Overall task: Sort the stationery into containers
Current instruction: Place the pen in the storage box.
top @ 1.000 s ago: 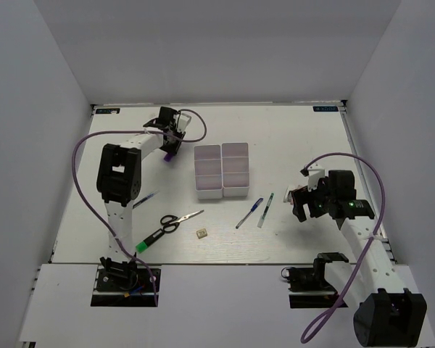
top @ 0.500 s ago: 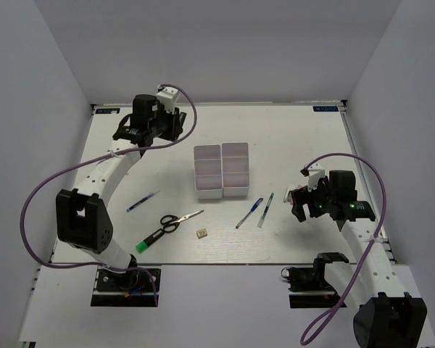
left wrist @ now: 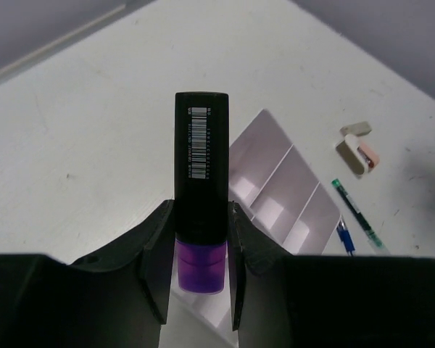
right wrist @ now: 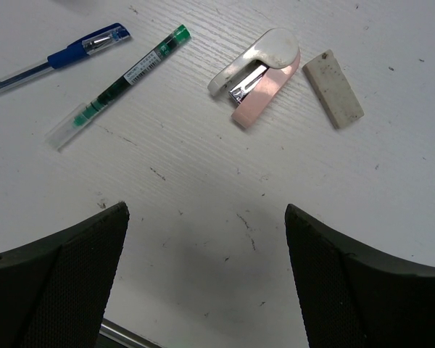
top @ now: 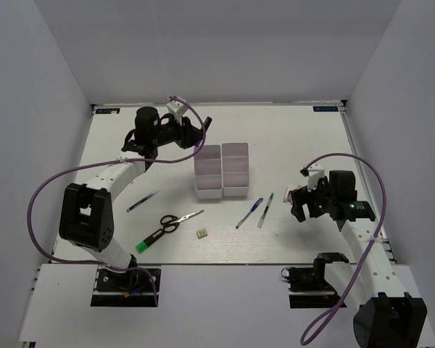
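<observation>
My left gripper [top: 193,133] is shut on the purple marker [left wrist: 201,163], black body forward and purple end between the fingers, held above the table just left of the white bins [top: 222,171]. The bins also show in the left wrist view [left wrist: 279,190], past the marker. My right gripper [top: 299,204] is open and empty, low over the table at the right [right wrist: 206,217]. Ahead of it lie a white eraser [right wrist: 334,98], a pink-and-white stapler [right wrist: 255,75], a green-capped pen [right wrist: 119,85] and a blue pen [right wrist: 58,61].
Black-handled scissors [top: 176,220], a green-tipped marker [top: 146,243], a beige block [top: 201,233] and another blue pen [top: 142,201] lie front left. Two pens [top: 257,211] lie just in front of the bins. Grey walls enclose the table on three sides.
My left arm has swung from the far left corner rightward to the bins, carrying the purple marker. The right arm has not moved.
</observation>
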`<act>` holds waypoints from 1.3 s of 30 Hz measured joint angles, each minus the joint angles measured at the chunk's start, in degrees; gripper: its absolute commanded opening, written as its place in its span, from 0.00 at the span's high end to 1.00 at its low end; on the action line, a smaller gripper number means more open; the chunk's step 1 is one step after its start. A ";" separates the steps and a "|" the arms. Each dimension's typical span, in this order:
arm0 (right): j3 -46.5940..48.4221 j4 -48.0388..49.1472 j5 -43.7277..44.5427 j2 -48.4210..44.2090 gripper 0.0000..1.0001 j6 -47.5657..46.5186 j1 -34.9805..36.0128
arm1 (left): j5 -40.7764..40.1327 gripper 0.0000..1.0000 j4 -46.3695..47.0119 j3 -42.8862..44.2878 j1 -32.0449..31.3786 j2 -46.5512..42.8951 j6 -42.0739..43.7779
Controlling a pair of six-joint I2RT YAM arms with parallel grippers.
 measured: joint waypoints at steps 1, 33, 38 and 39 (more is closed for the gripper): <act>0.00 0.00 0.00 0.00 0.10 0.00 0.00 | 1.20 1.00 2.49 -0.11 0.04 0.37 -0.74; 0.00 -0.02 0.02 0.81 0.10 -0.02 0.00 | 4.11 0.69 17.09 -6.51 -2.40 7.98 -1.64; 0.00 -0.04 0.00 0.81 0.10 0.00 0.00 | 2.60 0.53 15.52 -6.49 -2.71 7.98 0.15; 0.00 -0.04 0.02 0.81 0.10 -0.02 0.00 | 2.45 0.53 15.28 -6.49 -2.78 7.96 0.50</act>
